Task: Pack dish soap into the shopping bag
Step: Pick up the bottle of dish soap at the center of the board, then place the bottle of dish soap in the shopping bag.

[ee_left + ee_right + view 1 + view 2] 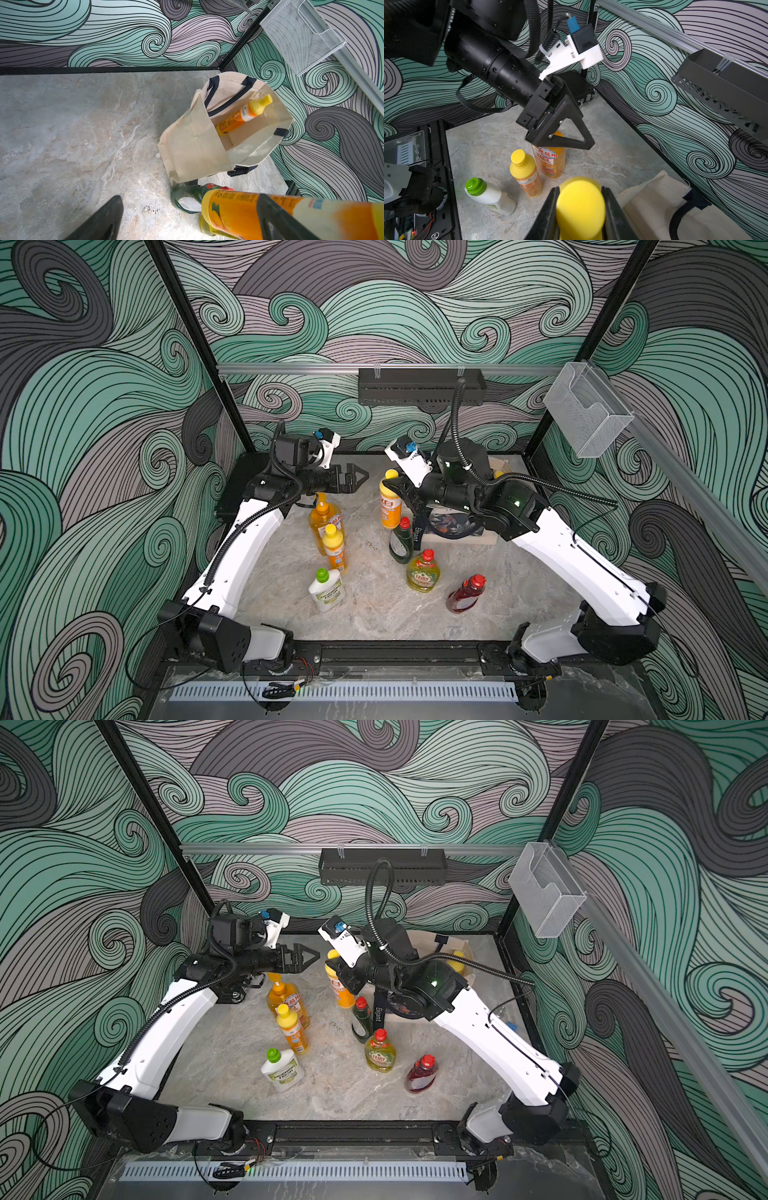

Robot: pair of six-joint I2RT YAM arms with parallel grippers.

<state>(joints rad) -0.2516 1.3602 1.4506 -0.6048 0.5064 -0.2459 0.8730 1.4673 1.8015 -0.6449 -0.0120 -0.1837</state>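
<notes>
A grey marbled tabletop [374, 614] is enclosed by swirl-patterned walls [104, 406]; a yellow-capped orange bottle [390, 506] is clamped by the right gripper [580, 197]; the left gripper [358, 477] is spread wide

The cream canvas tote bag [193, 145] stands back right, an orange yellow-capped plastic bottle [241, 116] inside. Just left, the right gripper [580, 193] holds a second such bottle [390, 506]. Before the bag come the dark green bottle [401, 541], yellow-green Fairy bottle [423, 574] and red bottle [465, 595]; leftward, tall orange pump bottle [321, 517], third such bottle [335, 549], white green-capped bottle [326, 592], back to front.
</notes>
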